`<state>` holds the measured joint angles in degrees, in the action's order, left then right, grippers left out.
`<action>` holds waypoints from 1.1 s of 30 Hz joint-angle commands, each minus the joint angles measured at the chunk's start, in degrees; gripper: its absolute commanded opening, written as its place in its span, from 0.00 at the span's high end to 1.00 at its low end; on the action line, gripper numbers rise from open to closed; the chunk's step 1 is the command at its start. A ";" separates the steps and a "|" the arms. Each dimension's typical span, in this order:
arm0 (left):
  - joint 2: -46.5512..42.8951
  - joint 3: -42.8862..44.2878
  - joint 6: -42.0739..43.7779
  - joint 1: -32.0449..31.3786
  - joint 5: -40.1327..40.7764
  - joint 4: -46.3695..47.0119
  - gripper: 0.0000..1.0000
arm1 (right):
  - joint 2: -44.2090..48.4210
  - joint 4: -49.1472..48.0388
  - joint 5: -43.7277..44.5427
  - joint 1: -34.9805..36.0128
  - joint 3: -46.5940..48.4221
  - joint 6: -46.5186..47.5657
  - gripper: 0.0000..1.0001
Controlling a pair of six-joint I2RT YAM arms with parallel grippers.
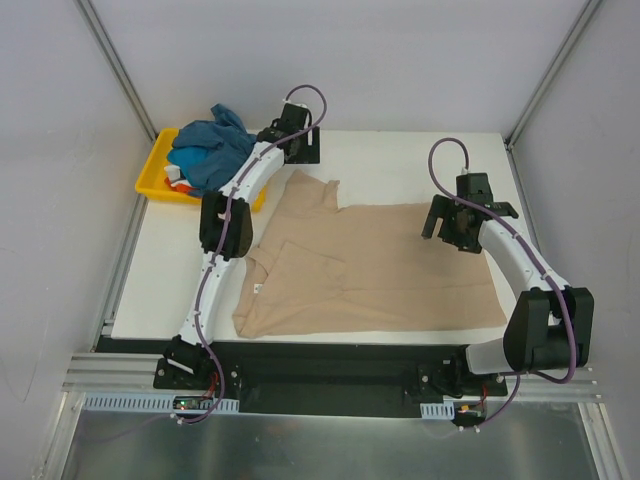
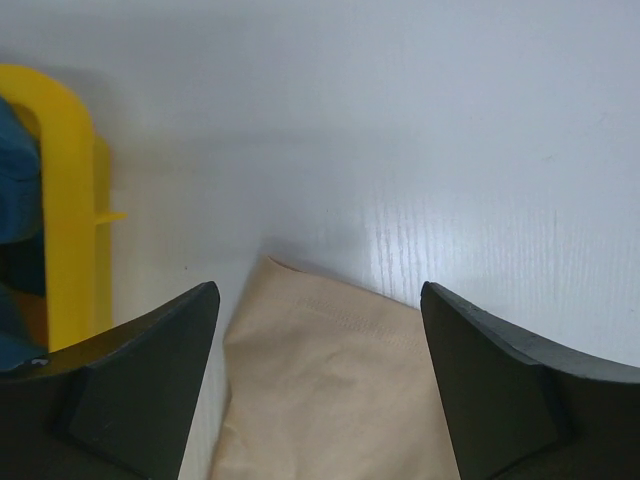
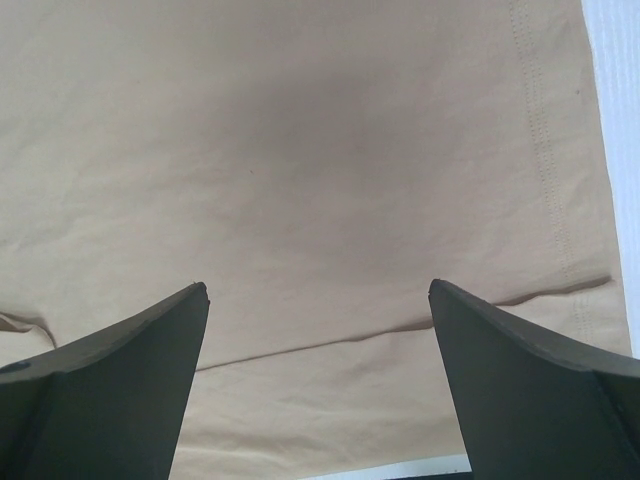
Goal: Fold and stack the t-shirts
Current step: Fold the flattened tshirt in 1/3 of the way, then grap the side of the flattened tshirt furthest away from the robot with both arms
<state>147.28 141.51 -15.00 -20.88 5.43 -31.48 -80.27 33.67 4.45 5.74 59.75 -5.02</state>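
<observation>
Beige shirt (image 1: 370, 270): we see it spread flat across the middle of the table (image 1: 420, 160); 1 sleeve points toward the far-left corner; a small white label (image 1: 258, 288) shows near its left end.
Teal shirt (image 1: 210, 150): bunched in a heap in the yellow tray (image 1: 150, 182) at the table's far-left corner; a scrap of white and red cloth (image 1: 178, 180) peeks out beside it.
Left gripper (image 1: 297, 140): we find it over the far side of the table, at the tip of the beige sleeve; in its wrist view the 2 fingers (image 2: 150, 380) stand wide apart with nothing between them, above the sleeve tip (image 2: 320, 400) and bare table; the tray's rim (image 2: 70, 200) sits to the left, apart from the sleeve.
Right gripper (image 1: 445, 225): over the right part of the beige shirt, near its far edge; its jaws are spread wide and hold nothing; its wrist view is nearly all beige cloth (image 3: 300, 150), with a stitched hem (image 3: 545, 150) down the right and a strip of table beyond it.
Contact: neither gripper touches the cloth.
</observation>
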 commanded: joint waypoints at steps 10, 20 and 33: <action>2.48 -2.03 -4.41 2.07 -4.28 0.55 0.39 | 0.11 0.61 0.12 -0.38 -0.42 1.50 0.03; 3.89 -0.80 -9.69 2.69 -6.23 -0.68 0.53 | 0.38 0.69 0.65 -0.38 -0.68 1.68 0.03; 3.45 -3.35 -7.14 0.76 -5.08 -4.64 0.93 | 2.75 1.66 1.27 -0.64 -1.12 2.20 0.03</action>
<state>151.30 139.70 -23.20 -19.64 0.51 -32.08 -80.07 34.17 4.73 5.54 59.13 -3.77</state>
